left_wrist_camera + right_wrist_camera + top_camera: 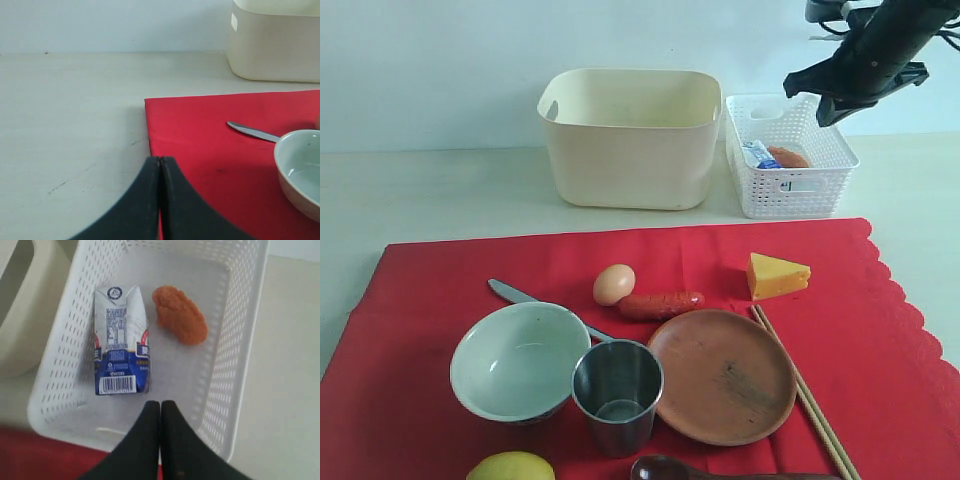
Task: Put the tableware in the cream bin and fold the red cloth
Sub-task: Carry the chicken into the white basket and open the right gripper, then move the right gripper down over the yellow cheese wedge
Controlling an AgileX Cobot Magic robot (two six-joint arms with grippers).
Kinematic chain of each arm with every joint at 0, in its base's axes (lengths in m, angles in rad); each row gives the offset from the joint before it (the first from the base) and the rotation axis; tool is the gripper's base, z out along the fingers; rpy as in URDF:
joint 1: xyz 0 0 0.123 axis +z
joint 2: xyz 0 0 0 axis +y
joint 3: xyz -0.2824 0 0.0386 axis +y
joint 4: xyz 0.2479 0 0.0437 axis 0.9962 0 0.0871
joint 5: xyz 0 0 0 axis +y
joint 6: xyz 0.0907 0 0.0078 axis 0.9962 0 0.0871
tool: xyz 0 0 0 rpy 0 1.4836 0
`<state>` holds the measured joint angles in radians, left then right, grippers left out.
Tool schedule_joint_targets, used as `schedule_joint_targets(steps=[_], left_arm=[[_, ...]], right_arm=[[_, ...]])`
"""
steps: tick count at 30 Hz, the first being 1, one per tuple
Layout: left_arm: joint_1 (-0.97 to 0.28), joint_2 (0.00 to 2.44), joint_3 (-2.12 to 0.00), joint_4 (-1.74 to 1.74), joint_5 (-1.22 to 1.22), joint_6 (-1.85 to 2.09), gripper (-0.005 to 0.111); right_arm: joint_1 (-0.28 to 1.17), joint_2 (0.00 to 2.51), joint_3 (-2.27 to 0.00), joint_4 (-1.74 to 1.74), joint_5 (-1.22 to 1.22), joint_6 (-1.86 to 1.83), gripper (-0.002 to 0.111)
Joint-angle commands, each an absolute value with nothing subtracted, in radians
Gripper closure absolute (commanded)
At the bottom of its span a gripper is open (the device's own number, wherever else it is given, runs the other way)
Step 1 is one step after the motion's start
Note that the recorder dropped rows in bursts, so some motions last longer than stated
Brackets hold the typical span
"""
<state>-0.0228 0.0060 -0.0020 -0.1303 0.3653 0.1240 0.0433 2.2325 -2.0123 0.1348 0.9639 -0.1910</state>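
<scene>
Right gripper (160, 404), jaws pressed together, hung over the white basket (235, 365) (milk carton (120, 340) inside); left gripper (160, 160) likewise closed, empty.

The pale counter (440, 190) holds a big red cloth (430, 290), a cream bin (630, 150) and a white basket (790, 190) (side by side).
</scene>
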Motion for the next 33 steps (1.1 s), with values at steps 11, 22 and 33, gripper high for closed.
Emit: schedule_joint_targets(steps=[11, 22, 33], left_arm=[[-0.020, 0.000, 0.000, -0.134, 0.356, 0.122, 0.107], [-0.020, 0.000, 0.000, -0.134, 0.356, 0.122, 0.107], [-0.026, 0.000, 0.000, -0.134, 0.356, 0.122, 0.107]], right_arm=[[0.042, 2.009, -1.584, 0.114, 0.732, -0.215, 0.108], [0.047, 1.783, -1.203, 0.123, 0.408, -0.287, 0.108], [0.153, 1.677, -0.904, 0.133, 0.124, -0.294, 0.108]])
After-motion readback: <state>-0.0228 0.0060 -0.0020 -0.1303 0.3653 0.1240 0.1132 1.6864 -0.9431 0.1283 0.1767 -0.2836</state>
